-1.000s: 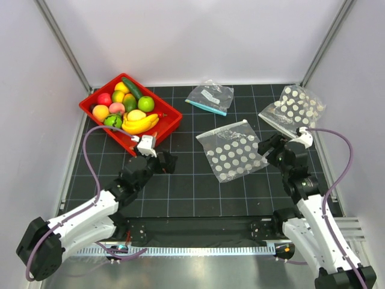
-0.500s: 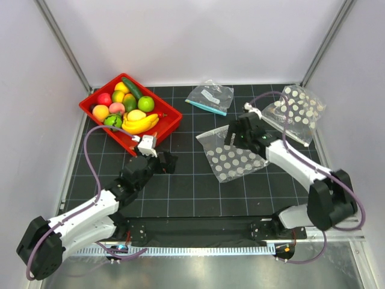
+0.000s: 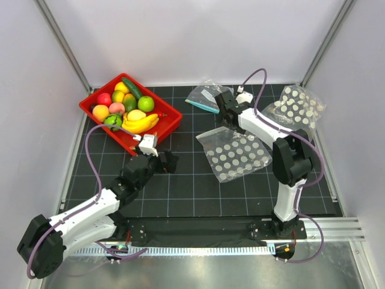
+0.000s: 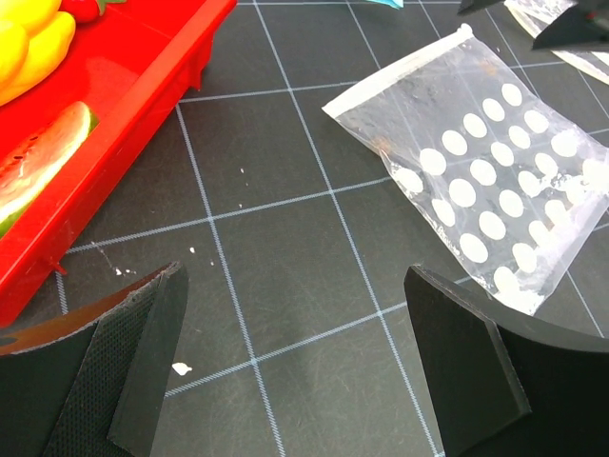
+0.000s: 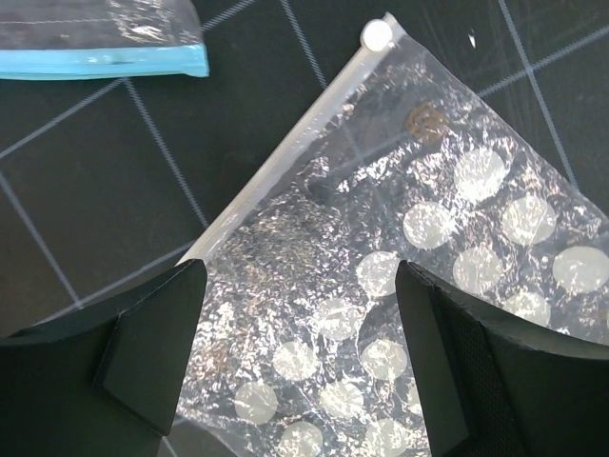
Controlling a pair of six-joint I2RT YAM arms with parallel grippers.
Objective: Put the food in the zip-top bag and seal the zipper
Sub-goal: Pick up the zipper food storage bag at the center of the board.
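The food (image 3: 129, 111), glossy toy fruit with yellow bananas (image 4: 29, 48) and a watermelon slice (image 4: 43, 157), lies in a red tray (image 3: 165, 103). The zip-top bag (image 3: 234, 153), clear with white dots, lies flat mid-table. Its zipper (image 5: 285, 152) forms the far edge. My right gripper (image 3: 224, 112) hangs open over the zipper end of the bag (image 5: 428, 267), and nothing is between its fingers. My left gripper (image 3: 165, 161) stands open near the tray's front corner, over bare mat, with the bag (image 4: 485, 181) to its right.
A clear undotted bag with a teal strip (image 3: 209, 96) lies just behind the right gripper. A second dotted bag (image 3: 295, 108) is crumpled at the back right. White walls and metal posts enclose the black gridded mat (image 3: 192, 180).
The right arm has swung from the right side of the table leftward and back, ending over the dotted bag's zipper edge, its jaws wider. The left arm has not moved.
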